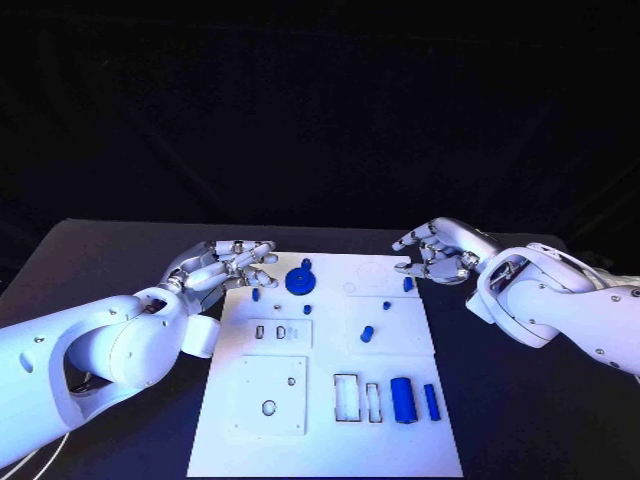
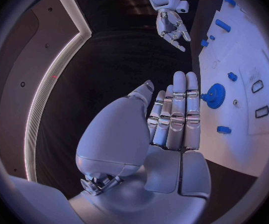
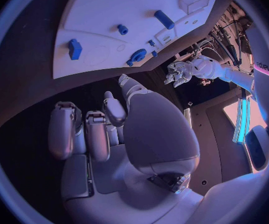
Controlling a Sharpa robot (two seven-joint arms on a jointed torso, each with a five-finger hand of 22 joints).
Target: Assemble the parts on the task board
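The white task board [image 1: 327,430] lies in the middle of the table. A blue gear [image 1: 301,280] stands near its far edge, with several small blue pegs around it, such as one [image 1: 257,295] at the left and one [image 1: 408,284] at the right. A blue block [image 1: 366,334] sits mid-board. A blue cylinder [image 1: 402,400] and a thin blue rod [image 1: 431,402] lie at the near right. My left hand [image 1: 227,264] hovers at the board's far left corner, fingers extended [image 2: 174,114] and empty, close to the gear [image 2: 215,95]. My right hand [image 1: 438,252] hovers over the far right corner, loosely curled [image 3: 97,129], holding nothing.
Slots and recessed plates [image 1: 270,395] mark the board's near half, with metal-rimmed pockets [image 1: 346,398] beside the cylinder. Black table [image 1: 104,260] surrounds the board on all sides. Each wrist view shows the other hand across the board: the right [image 2: 170,22], the left [image 3: 181,72].
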